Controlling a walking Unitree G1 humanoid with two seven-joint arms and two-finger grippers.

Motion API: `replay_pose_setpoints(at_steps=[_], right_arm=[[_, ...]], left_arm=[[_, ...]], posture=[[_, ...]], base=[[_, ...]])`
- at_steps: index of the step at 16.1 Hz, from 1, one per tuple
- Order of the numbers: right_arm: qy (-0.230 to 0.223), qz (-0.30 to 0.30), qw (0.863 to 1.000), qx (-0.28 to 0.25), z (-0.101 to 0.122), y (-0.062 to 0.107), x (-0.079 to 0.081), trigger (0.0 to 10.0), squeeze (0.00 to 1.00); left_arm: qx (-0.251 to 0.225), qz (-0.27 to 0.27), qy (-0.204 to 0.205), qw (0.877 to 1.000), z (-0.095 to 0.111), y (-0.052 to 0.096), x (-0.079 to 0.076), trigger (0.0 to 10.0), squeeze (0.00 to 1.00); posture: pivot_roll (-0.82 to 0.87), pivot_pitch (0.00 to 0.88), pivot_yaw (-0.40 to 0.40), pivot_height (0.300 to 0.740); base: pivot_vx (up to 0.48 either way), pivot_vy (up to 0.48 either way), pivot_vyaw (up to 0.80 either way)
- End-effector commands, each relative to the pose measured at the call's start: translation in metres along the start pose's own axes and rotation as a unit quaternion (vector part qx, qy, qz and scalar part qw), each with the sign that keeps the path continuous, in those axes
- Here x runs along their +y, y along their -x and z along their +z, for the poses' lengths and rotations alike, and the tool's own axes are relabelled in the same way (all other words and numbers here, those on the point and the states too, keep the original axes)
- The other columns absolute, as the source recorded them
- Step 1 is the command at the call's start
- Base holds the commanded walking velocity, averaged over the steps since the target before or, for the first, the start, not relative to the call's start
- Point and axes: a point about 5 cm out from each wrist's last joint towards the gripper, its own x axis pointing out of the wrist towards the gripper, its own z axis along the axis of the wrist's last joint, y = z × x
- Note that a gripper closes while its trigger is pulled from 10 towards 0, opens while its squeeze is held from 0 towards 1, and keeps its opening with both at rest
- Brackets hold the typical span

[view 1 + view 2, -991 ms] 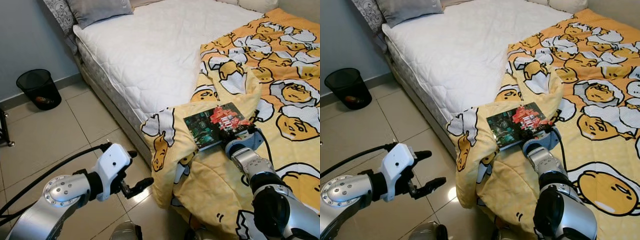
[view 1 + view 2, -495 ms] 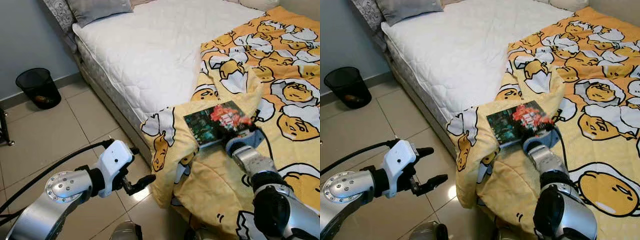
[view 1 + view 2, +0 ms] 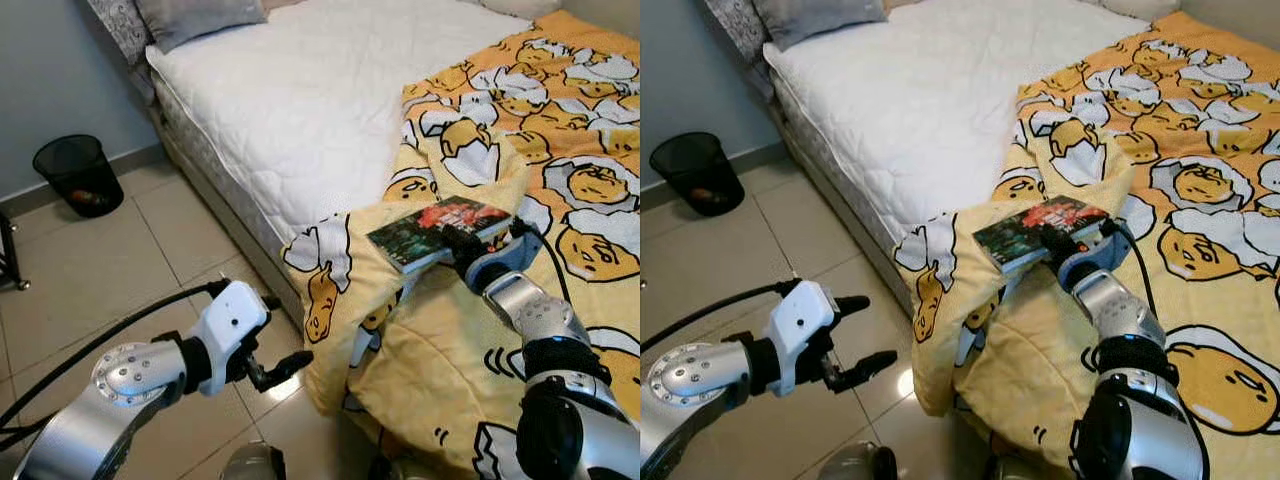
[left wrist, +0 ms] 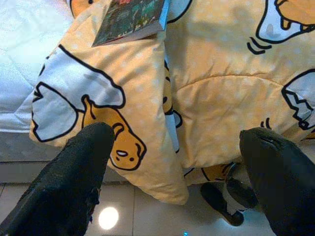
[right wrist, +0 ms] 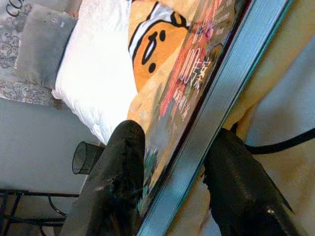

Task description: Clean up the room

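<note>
A book (image 3: pixel 438 226) with a dark green and red cover is tilted up off the yellow cartoon-egg blanket (image 3: pixel 560 150) at the bed's near corner. My right gripper (image 3: pixel 468 243) is shut on its near edge; in the right wrist view the black fingers (image 5: pixel 120 182) clamp the book (image 5: pixel 197 93) from both sides. My left gripper (image 3: pixel 285 332) hangs open over the floor tiles left of the blanket's drooping corner. In the left wrist view its fingers (image 4: pixel 74 177) frame the blanket (image 4: pixel 211 98), with the book (image 4: pixel 130 19) beyond.
The white mattress (image 3: pixel 300 90) fills the bed's left part, with a grey pillow (image 3: pixel 190 18) at its head. A black mesh bin (image 3: pixel 78 176) stands on the tiled floor (image 3: pixel 100 270) by the wall. A black metal leg (image 3: pixel 8 255) is at the far left.
The right gripper has risen and shifted slightly right, tipping the book up off the blanket so its cover now looks flatter and narrower. The left arm has hardly moved.
</note>
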Motion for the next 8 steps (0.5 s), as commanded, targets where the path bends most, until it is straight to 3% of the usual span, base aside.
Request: replay_pose_setpoints(at_steps=[1,4,5,8], right_arm=[[0.023,-0.014,1.0,0.012,-0.005,0.0,-0.003,10.0,0.0],[0.016,0.005,1.0,0.006,-0.004,0.001,0.007,10.0,0.0],[0.063,0.003,0.998,0.007,0.0,0.001,0.011,10.0,0.0],[0.066,0.012,0.998,-0.006,0.012,0.003,0.015,10.0,0.0]], left_arm=[[0.005,-0.008,-0.006,1.0,0.0,-0.001,-0.001,10.0,0.45],[0.005,-0.003,-0.006,1.0,0.0,0.003,0.001,10.0,0.44],[0.009,-0.001,-0.007,1.0,-0.002,0.004,0.001,10.0,0.44],[0.008,-0.002,-0.006,1.0,-0.002,0.003,0.001,10.0,0.44]], posture=[[0.17,0.111,0.024,0.74],[0.17,0.112,0.023,0.74],[0.17,0.112,0.023,0.74],[0.17,0.114,0.025,0.74]], base=[[0.0,0.0,0.0],[0.0,0.0,0.0],[0.0,0.0,0.0],[0.0,0.0,0.0]])
